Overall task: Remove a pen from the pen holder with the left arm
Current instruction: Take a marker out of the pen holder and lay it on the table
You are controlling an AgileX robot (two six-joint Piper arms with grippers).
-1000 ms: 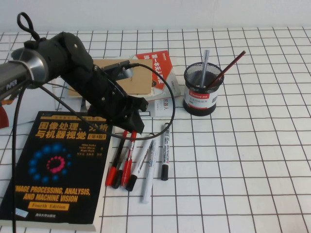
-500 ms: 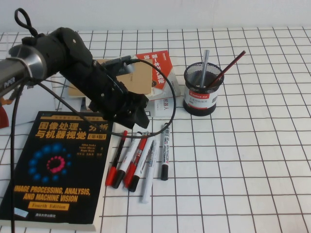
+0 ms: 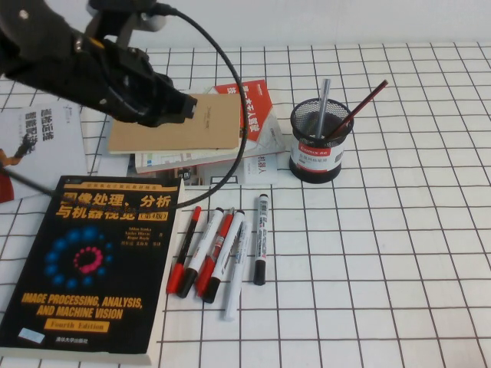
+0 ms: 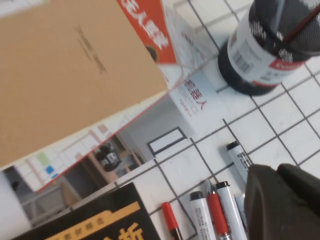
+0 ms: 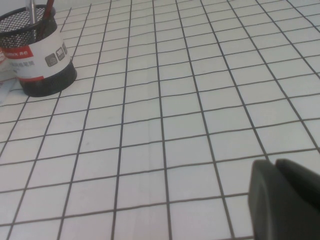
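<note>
Left pincer (image 3: 186, 108), pressed together and empty, had lifted from the pens to above the tan card-covered notebook (image 3: 176, 126). The red-barrelled pen (image 3: 218, 249) lay on the white gridded counter (image 3: 383, 268) robot-side of it, and the black mesh pen holder (image 3: 317, 142) stood to its right. Right pincer (image 5: 287, 200), pressed together, hung low over the counter.

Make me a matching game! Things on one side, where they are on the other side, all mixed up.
1 pen holder
2 left gripper
3 right gripper
4 black book

A beside the row of pens
B up by the brown notebook, jaws shut
C above bare grid table
D standing, with a grey pen inside

Pairs: 1-D, 2-B, 3-C, 4-A
</note>
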